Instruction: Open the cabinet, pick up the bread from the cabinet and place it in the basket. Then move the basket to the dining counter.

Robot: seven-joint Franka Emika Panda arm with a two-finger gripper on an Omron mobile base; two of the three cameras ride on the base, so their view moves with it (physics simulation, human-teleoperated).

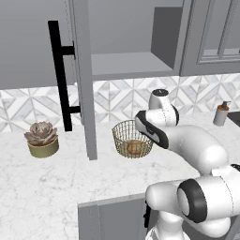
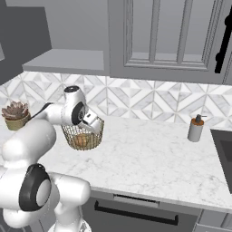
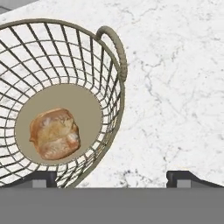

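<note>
the small golden-brown bread loaf (image 3: 54, 133) lies on the pale base of the round tan-gold wire mesh basket (image 3: 111, 111), which stands on the marble worktop (image 1: 56, 183) below the open grey cabinet (image 1: 84, 79). the gripper (image 3: 111, 177) hangs over the rim with jaws spread wide, holding nothing. the basket looks light and stiff; the loop handle (image 3: 114, 46) or rim wire seems the best hold. open marble lies beside it, while the potted succulent (image 1: 42, 139) stands well apart.

The arm (image 1: 197, 150) is glossy white, built of fat rounded links with dark grey to black bands and caps at the joints. In the right base view its hand (image 2: 92, 121) is a pale grey block. In the hand view, two small dark finger tips (image 3: 186, 178) are squared off.
</note>
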